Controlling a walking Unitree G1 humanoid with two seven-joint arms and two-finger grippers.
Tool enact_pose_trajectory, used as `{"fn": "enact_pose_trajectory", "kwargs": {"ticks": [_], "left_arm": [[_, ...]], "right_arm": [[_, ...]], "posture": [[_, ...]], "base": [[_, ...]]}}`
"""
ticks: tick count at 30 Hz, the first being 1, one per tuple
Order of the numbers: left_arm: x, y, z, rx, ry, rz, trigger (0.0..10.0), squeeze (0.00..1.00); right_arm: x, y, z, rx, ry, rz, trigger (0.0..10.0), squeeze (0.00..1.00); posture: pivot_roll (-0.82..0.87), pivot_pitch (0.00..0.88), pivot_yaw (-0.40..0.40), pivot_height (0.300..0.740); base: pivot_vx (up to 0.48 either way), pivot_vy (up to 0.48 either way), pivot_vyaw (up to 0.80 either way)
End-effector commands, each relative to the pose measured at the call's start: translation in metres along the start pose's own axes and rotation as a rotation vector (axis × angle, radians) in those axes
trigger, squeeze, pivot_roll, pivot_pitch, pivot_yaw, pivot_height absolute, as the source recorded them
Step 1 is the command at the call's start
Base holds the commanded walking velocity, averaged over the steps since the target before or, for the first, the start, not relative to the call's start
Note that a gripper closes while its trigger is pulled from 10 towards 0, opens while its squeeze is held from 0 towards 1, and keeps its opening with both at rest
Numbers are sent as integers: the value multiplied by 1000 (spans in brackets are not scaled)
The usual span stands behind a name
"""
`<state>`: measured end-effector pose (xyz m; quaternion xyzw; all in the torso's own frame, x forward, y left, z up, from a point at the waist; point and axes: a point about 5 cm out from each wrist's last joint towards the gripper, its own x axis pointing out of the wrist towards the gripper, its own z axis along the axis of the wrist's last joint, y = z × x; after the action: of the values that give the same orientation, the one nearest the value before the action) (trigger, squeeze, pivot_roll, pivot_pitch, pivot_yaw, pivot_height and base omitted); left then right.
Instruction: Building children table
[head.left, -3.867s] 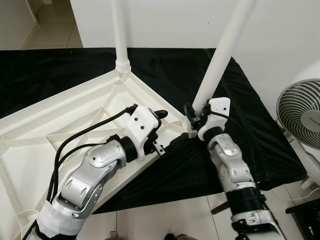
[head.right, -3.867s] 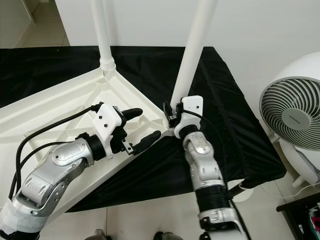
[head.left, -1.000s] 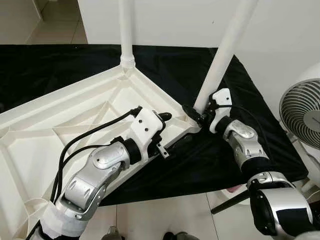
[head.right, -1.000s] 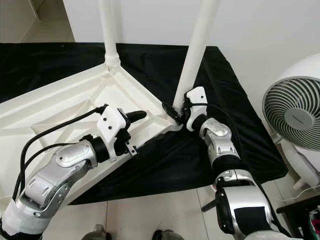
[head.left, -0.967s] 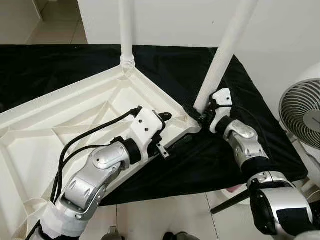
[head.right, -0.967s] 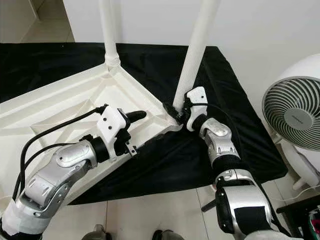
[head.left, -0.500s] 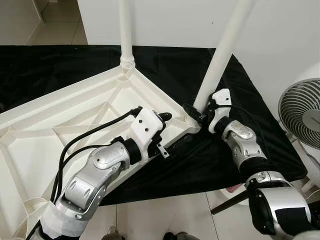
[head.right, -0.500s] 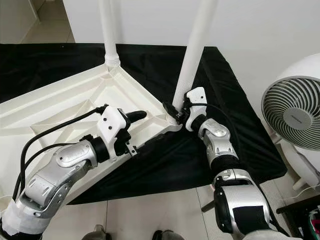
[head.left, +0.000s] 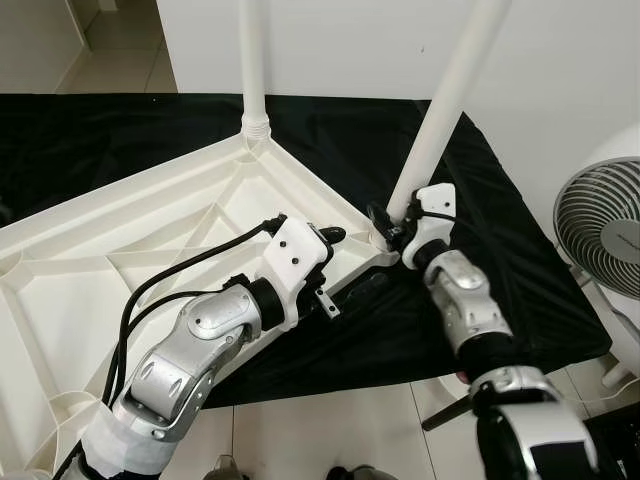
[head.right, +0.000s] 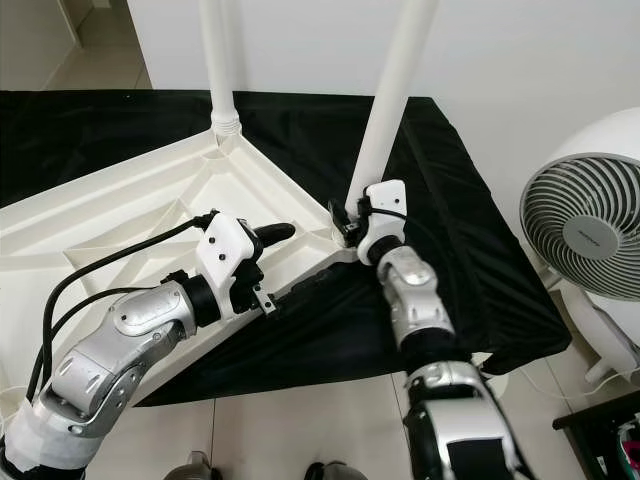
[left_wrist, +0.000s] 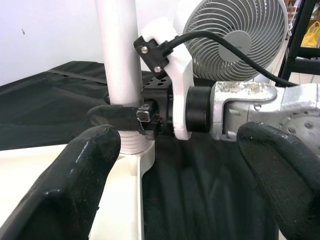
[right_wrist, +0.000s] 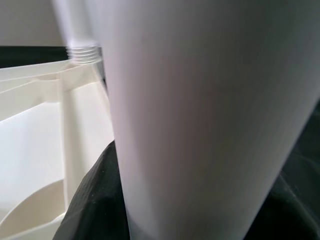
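1. The matte black fingers (left_wrist: 87, 180) of the left gripper (head.left: 340, 262) are spread wide, side by side, one over and one out past the edge of the upturned tabletop (head.left: 130, 250), not visibly pinching it.
2. The right gripper (head.left: 385, 225) has its slim black fingers (left_wrist: 117, 117) closed round the base of the near leg (head.left: 450, 100), just above its ridged threaded collar.
3. The tabletop is smooth off-white plastic, lying underside up, with raised ribs forming triangles and a moulded socket at each corner.
4. The near leg is a plain white round tube standing in the corner socket and leaning a little to the right; close up in the right wrist view its surface looks smooth and matte.
5. A second leg (head.left: 252, 60), the same white tube with a threaded end, stands upright in the far corner socket.
6. Everything lies on a black cloth (head.left: 520, 250), softly creased, spread over a table above the pale tiled floor (head.left: 330, 430).
7. A white fan (head.right: 590, 235) with a round wire grille stands at the right, beside the cloth's edge.
8. Both arms are brushed silver with white plastic wrist housings and black cables.
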<state>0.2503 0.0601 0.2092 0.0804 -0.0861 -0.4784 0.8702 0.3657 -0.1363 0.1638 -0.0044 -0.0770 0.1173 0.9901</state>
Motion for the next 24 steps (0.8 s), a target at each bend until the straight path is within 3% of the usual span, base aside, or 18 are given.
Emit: {"fn": "enact_pose_trajectory", "kwargs": {"ticks": [1,2,5,8,16,24], "left_arm": [[0,-6,-1,-8,5,-47,10000,0],[0,-6,-1,-8,5,-47,10000,0],[1,-6,-1,-10,3,-51,10000,0],[1,-6,-1,-11,3,-54,10000,0],[0,-7,-1,-13,6,-56,10000,0],[-1,-8,-2,-18,11,-57,10000,0]], "right_arm": [[-11,-6,-19,18,87,-147,10000,0],[-11,-6,-19,18,87,-147,10000,0],[-20,0,-22,50,106,-363,10000,0],[-25,8,-20,76,102,-430,10000,0],[-38,31,-14,79,87,-411,10000,0],[-49,35,-15,67,104,-405,10000,0]], "posture": [[167,102,-42,740],[167,102,-42,740],[164,101,-42,740],[165,100,-42,740],[173,103,-45,740],[174,100,-47,740]], "base": [[0,0,0],[0,0,0],[0,0,0],[0,0,0],[0,0,0],[0,0,0]]}}
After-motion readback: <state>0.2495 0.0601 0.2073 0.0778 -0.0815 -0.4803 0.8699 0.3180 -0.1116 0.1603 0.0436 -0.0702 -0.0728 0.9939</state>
